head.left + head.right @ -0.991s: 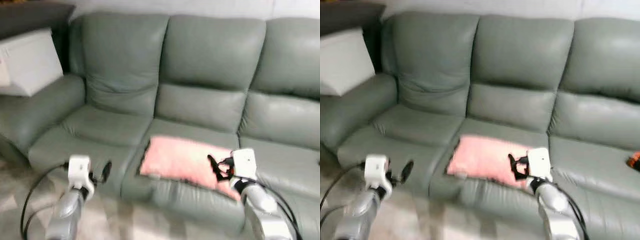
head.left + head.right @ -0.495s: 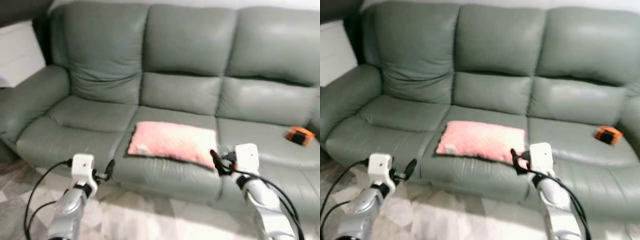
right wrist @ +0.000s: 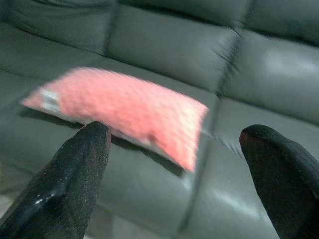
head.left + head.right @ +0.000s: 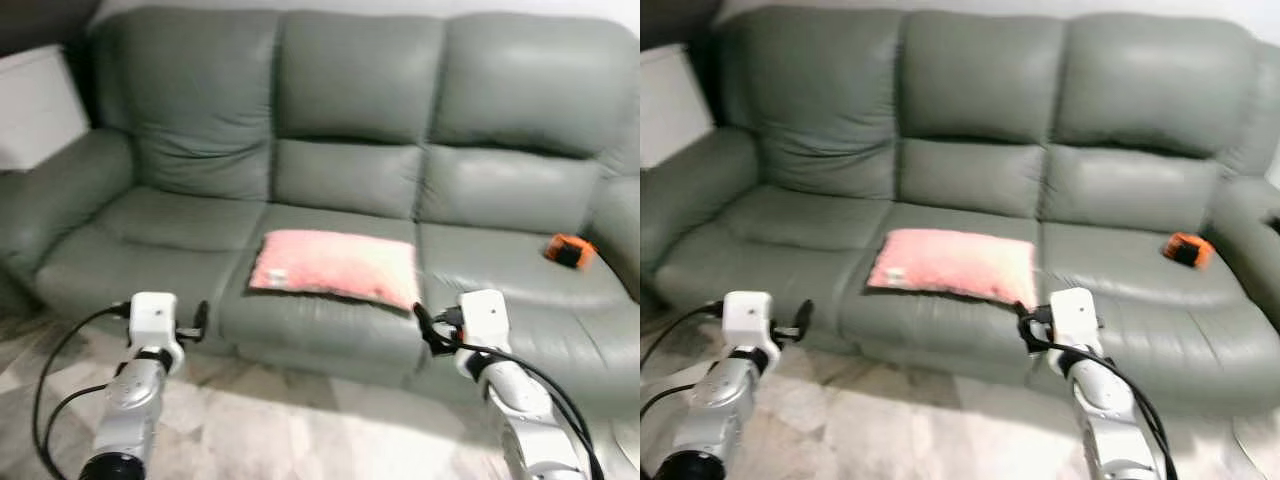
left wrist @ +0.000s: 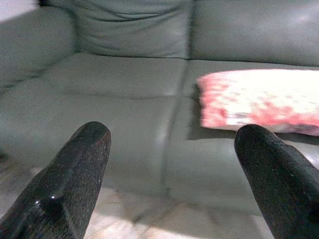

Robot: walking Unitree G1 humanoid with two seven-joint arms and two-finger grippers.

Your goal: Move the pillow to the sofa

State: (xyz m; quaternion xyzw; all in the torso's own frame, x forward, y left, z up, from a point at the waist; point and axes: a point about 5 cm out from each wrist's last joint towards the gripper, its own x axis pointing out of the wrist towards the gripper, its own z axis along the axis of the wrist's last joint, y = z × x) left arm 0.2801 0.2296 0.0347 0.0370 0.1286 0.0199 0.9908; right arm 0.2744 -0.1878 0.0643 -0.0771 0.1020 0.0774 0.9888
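The pink pillow (image 4: 335,266) lies flat on the green sofa (image 4: 350,120), both spread, empty grippers (image 5: 174,174) (image 3: 179,174) clear; a careless swing could snag its corner.

1 pillow (image 4: 335,266), 1 sofa (image 4: 360,110), 2 grippers, 1 small orange obj (image 4: 568,251), poss. tape.

A pale marbled tile floor (image 4: 300,430) lies below, with a white cabinet (image 4: 35,105) at the left

Green sofa (image 4: 350,130) bearing pink pillow (image 4: 335,266), orange object (image 4: 568,251)
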